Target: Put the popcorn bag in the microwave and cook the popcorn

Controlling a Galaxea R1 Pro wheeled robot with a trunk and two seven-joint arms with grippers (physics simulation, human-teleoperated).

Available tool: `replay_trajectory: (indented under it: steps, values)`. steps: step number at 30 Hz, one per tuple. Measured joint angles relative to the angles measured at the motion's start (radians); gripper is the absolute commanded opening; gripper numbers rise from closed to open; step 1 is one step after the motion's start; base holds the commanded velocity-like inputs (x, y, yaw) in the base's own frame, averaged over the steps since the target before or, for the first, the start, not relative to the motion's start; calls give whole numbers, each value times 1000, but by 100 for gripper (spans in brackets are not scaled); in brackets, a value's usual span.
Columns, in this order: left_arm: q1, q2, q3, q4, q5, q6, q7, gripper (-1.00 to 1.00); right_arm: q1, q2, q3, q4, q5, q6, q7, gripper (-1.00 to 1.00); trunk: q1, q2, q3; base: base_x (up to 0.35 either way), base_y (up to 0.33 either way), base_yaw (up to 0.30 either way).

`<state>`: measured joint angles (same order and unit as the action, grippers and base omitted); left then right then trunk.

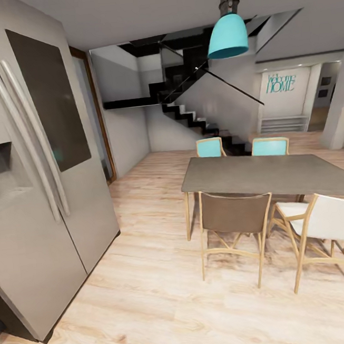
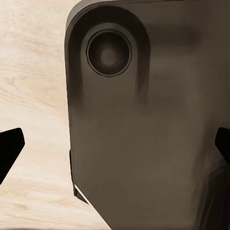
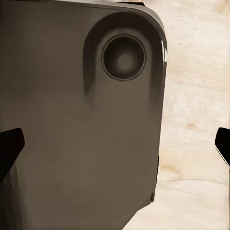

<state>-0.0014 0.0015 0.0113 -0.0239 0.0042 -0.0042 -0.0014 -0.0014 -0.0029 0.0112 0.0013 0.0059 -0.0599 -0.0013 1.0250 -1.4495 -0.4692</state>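
The popcorn bag, the microwave and the countertop are out of view. In the left wrist view my left gripper (image 2: 116, 146) is open, its dark fingertips (image 2: 9, 149) spread to the picture's edges with nothing between them. Behind it are the robot's dark grey base (image 2: 143, 134) and the light wood floor (image 2: 33, 72). My right gripper (image 3: 116, 146) is open too, hanging over the same base (image 3: 81, 134) and floor (image 3: 196, 96), and it holds nothing.
A tall steel double-door fridge (image 1: 34, 170) stands close on the left. A grey dining table (image 1: 267, 175) with several chairs (image 1: 235, 218) is on the right, under a teal pendant lamp (image 1: 227, 35). Black stairs (image 1: 187, 112) rise at the back. Wood floor (image 1: 151, 280) runs between fridge and table.
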Motion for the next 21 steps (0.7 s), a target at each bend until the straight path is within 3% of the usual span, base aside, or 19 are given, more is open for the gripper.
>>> replay_trajectory:
  steps: [21]
  values:
    - [0,0,0,0,0,0,0,100,0,2,-1,0,0,-2,0,100,0,0,0,0,0,277]
